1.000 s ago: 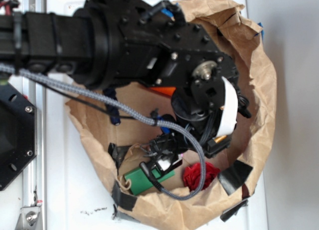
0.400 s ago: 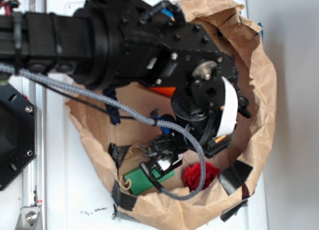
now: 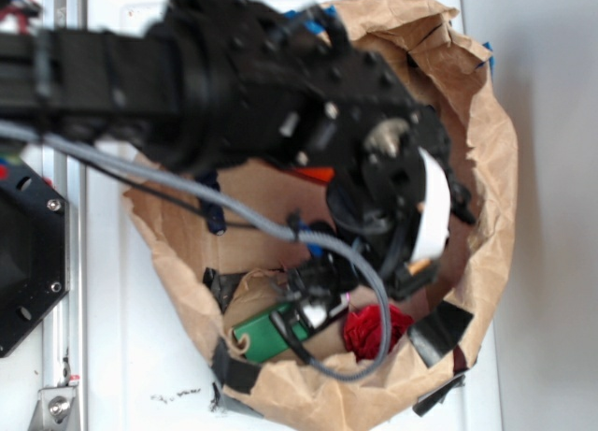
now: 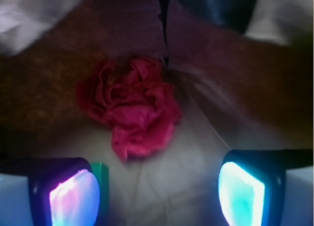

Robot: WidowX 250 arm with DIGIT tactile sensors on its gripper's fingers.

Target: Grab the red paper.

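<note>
Now your arm (image 3: 234, 85) blurs, shifting where it sat still a moment ago: the approach has begun. Your gripper (image 4: 157, 189) is wide open, empty. The red paper (image 4: 130, 106) lies inside the bag (image 3: 486, 169), just ahead of the fingers.

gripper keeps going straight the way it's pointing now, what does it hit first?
Most likely the red paper. In the wrist view it lies ahead of the open gripper, nearer the left finger than the right. Nothing shows between them. Depth is unclear, and the bag floor lies under the paper.
</note>
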